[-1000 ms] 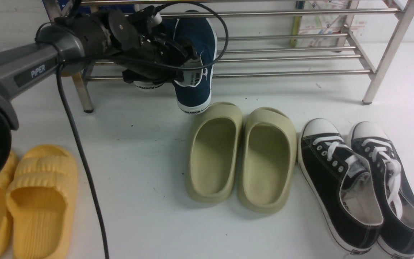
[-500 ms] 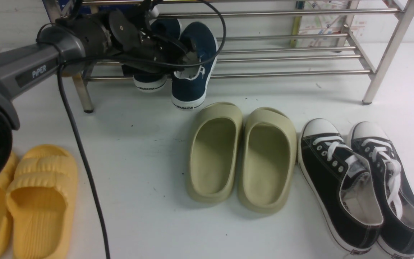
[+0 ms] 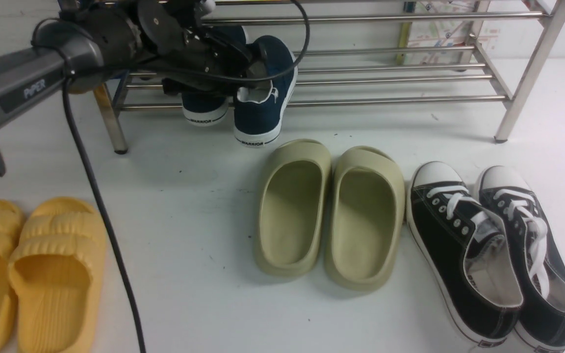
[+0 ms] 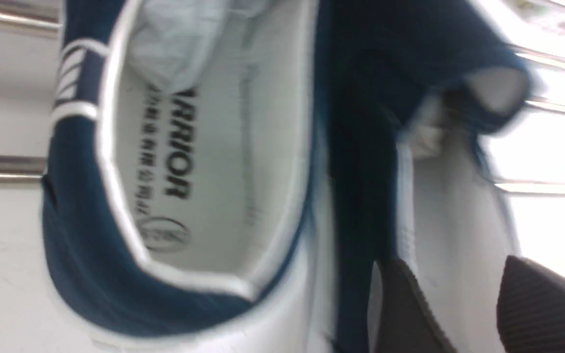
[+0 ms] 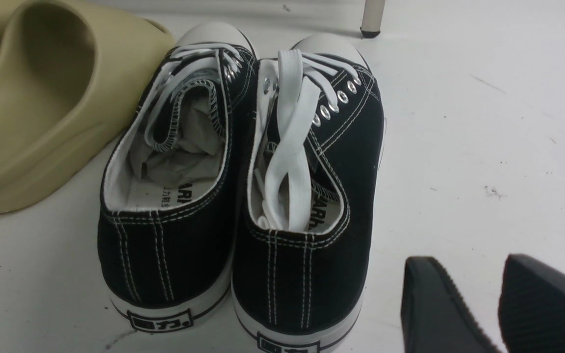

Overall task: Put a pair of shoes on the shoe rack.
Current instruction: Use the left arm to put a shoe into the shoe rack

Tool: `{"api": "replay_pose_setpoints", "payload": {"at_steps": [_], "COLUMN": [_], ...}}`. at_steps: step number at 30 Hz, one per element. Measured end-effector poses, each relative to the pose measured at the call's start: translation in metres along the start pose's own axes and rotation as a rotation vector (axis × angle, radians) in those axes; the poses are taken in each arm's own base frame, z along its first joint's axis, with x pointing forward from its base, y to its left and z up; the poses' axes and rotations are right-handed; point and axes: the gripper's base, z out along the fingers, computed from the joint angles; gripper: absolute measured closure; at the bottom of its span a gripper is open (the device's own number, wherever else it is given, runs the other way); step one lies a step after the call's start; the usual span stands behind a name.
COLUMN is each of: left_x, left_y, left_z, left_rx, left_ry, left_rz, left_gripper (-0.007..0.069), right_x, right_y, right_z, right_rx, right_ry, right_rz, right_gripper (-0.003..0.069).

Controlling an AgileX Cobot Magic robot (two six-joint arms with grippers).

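The two navy slip-on shoes lie side by side, toes on the lowest bars of the silver shoe rack (image 3: 390,100) and heels sticking out over its front edge. One shoe (image 3: 265,105) is to the right and the other (image 3: 205,109) is partly hidden under my left arm. My left gripper (image 3: 252,77) hovers over their openings. In the left wrist view, my left gripper (image 4: 464,306) is open above the white lining of one shoe (image 4: 356,147), beside the other shoe (image 4: 91,235). My right gripper (image 5: 478,304) is open and empty over the floor.
A pair of olive slippers (image 3: 329,211) sits in front of the rack. A pair of black lace-up sneakers (image 3: 493,250) is to their right, also in the right wrist view (image 5: 243,196). Yellow slippers (image 3: 42,264) lie at the near left. The left arm's cable (image 3: 101,206) hangs down.
The navy shoes came down from a lifted, tilted hold to rest on the rack's lowest bars. My left arm has since shifted slightly up and left.
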Motion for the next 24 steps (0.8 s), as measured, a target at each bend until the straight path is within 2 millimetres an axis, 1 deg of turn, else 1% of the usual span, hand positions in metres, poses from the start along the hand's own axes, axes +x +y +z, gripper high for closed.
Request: {"api": "replay_pose_setpoints", "payload": {"at_steps": [1,4,5,6,7,8,9,11,13,14,15,17,20,21,24], "left_x": [-0.003,-0.006,-0.005,-0.003,-0.003,0.0,0.008,0.021,0.037,0.039,0.048,0.055,0.06,0.06,0.064], "left_y": [-0.006,-0.017,-0.019,-0.021,-0.021,-0.022,-0.02,-0.016,-0.01,-0.01,-0.008,-0.008,-0.011,-0.01,-0.004], "left_z": [-0.012,-0.04,-0.045,-0.052,-0.053,-0.056,-0.054,-0.047,-0.037,-0.036,-0.03,-0.022,-0.009,-0.007,0.01], "left_rx": [0.011,0.029,0.03,0.032,0.032,0.03,0.024,0.009,-0.009,-0.01,-0.017,-0.017,-0.011,-0.012,-0.023], "left_ry": [0.007,0.049,0.064,0.1,0.106,0.141,0.195,0.246,0.29,0.296,0.303,0.284,0.246,0.244,0.239], "left_rz": [0.023,0.065,0.072,0.089,0.09,0.094,0.094,0.089,0.083,0.083,0.104,0.125,0.137,0.136,0.128], "left_gripper": [0.0319,0.033,0.0337,0.0361,0.0366,0.0396,0.0456,0.0546,0.0636,0.0636,0.0638,0.0638,0.0638,0.0638,0.0638], "right_x": [0.0,0.0,0.0,0.0,0.0,0.0,0.0,0.0,0.0,0.0,0.0,0.0,0.0,0.0,0.0], "right_y": [0.0,0.0,0.0,0.0,0.0,0.0,0.0,0.0,0.0,0.0,0.0,0.0,0.0,0.0,0.0], "right_z": [0.0,0.0,0.0,0.0,0.0,0.0,0.0,0.0,0.0,0.0,0.0,0.0,0.0,0.0,0.0], "right_rx": [0.0,0.0,0.0,0.0,0.0,0.0,0.0,0.0,0.0,0.0,0.0,0.0,0.0,0.0,0.0], "right_ry": [0.0,0.0,0.0,0.0,0.0,0.0,0.0,0.0,0.0,0.0,0.0,0.0,0.0,0.0,0.0], "right_rz": [0.0,0.0,0.0,0.0,0.0,0.0,0.0,0.0,0.0,0.0,0.0,0.0,0.0,0.0,0.0], "right_gripper": [0.0413,0.0413,0.0413,0.0413,0.0413,0.0413,0.0413,0.0413,0.0413,0.0413,0.0413,0.0413,0.0413,0.0413,0.0413]}}
